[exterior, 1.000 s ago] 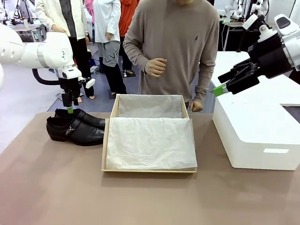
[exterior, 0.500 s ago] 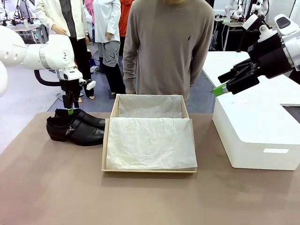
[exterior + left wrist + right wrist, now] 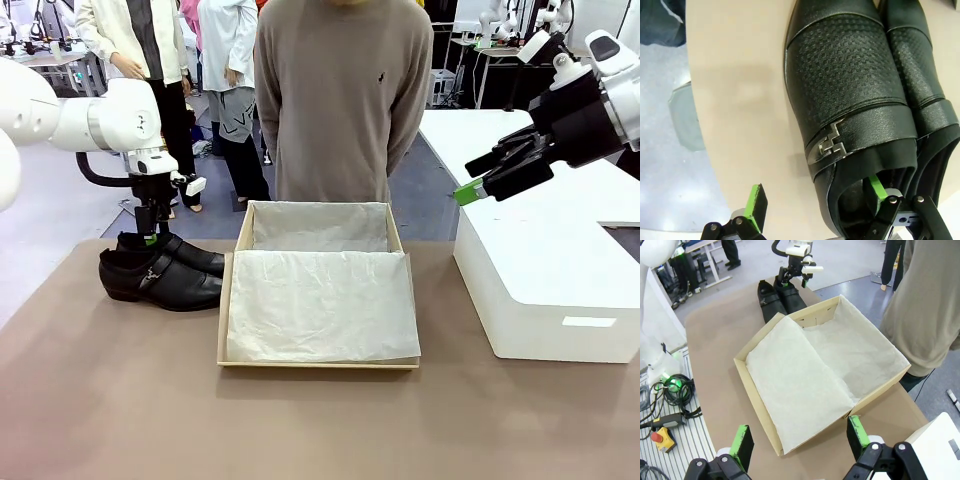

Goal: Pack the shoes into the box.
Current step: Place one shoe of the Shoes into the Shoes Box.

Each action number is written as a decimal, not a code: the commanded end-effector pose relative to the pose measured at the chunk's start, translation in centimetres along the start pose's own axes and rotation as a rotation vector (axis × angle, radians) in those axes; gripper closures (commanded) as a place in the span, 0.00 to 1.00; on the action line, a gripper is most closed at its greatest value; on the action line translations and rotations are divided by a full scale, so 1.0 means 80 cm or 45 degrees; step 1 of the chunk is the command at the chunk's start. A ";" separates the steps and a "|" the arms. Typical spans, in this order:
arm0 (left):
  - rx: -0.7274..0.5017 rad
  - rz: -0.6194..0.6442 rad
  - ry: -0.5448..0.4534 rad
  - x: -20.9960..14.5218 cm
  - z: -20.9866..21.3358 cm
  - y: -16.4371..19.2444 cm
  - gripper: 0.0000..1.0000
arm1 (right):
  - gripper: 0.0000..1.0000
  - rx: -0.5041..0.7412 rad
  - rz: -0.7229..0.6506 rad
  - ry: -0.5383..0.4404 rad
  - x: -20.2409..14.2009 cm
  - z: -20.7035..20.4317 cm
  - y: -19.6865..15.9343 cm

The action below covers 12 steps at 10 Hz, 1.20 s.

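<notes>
Shoes: the pair lies side by side on the brown surface, just left of the box and outside it. Their long axis runs left to right across the surface, with the pointed toes toward the box and the heels away from it.

Box: it stands open at the middle of the surface, lined with crinkled white tissue paper. A person stands behind its far side.

Left hand: it points straight down over the heel end of the far shoe. The front view does not show how the fingers sit. The left wrist view does: the jaws are spread, one green pad is inside the shoe's opening and the other hangs outside over bare surface, so the two straddle the buckle-side wall. Whether a pad touches the leather cannot be told. This view also shows the metal buckle and the embossed upper.

Right hand: it is raised above the white block, right of the box, released and holding nothing. Its wrist view looks down into the box from the near right corner, with the shoes beyond.
</notes>
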<state>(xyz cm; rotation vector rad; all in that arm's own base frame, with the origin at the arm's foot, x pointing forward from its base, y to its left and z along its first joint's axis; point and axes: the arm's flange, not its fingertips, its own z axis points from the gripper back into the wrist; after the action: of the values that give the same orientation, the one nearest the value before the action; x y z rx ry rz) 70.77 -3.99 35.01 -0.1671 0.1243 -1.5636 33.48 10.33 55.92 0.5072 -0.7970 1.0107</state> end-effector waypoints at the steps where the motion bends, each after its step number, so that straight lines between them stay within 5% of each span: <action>1: -0.023 -0.007 0.005 0.002 -0.003 -0.001 0.00 | 0.00 0.019 0.030 -0.029 0.000 -0.003 -0.004; 2: -0.034 -0.004 0.001 0.002 -0.005 -0.001 0.00 | 0.00 0.019 0.030 -0.029 0.000 -0.003 -0.004; 3: -0.032 -0.008 0.000 -0.001 -0.015 -0.002 0.14 | 0.00 0.019 0.030 -0.029 0.000 -0.003 -0.004; 7: -0.045 0.003 -0.001 -0.008 -0.030 -0.005 0.94 | 0.00 0.019 0.030 -0.029 0.000 -0.003 -0.004; 12: -0.050 0.006 0.004 -0.011 -0.034 -0.007 1.00 | 0.00 0.019 0.030 -0.029 0.000 -0.003 -0.004</action>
<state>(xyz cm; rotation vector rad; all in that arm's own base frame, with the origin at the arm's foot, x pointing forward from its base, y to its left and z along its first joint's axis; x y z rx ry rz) 70.32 -3.64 33.49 -0.2040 0.1572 -1.5574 33.48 10.31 55.92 0.5064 -0.7969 1.0106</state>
